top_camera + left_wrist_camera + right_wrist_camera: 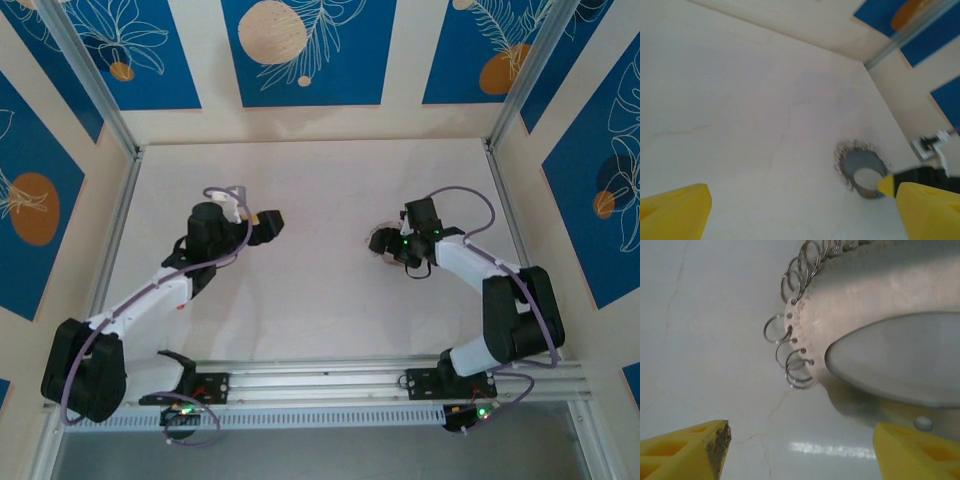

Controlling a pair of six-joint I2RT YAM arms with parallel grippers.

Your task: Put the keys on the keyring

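Keyring (376,236) lies flat on the table (320,190), right of centre, about mid-depth. It is a grey disc-like hoop with a big pale hole in the middle. Small rings (796,367) of bright wire hang through tiny holes along its outer edge, several bunched on the left side in the right wrist view.

Right gripper (386,246) sits right over the keyring, pointing left toward table centre. Jaws spread: in the right wrist view its yellow fingertips (687,450) sit at the bottom corners, wide apart, with the keyring's near edge in the gap between them. The right-hand tip is just beside the hoop's edge; touching or not, can't tell. The left-hand tip is apart from it, over bare table. Not pinching the hoop.

Left gripper (270,224) is left of centre, well apart from the keyring, pointing right toward it. Jaws spread wide: the left wrist view has one yellow tip (672,212) in each bottom corner, only bare table between them. That view looks across at the keyring (860,161), with one yellow tip of the right gripper at its near-right edge.

Blue patterned walls (300,50) stand on the far, left and right sides.
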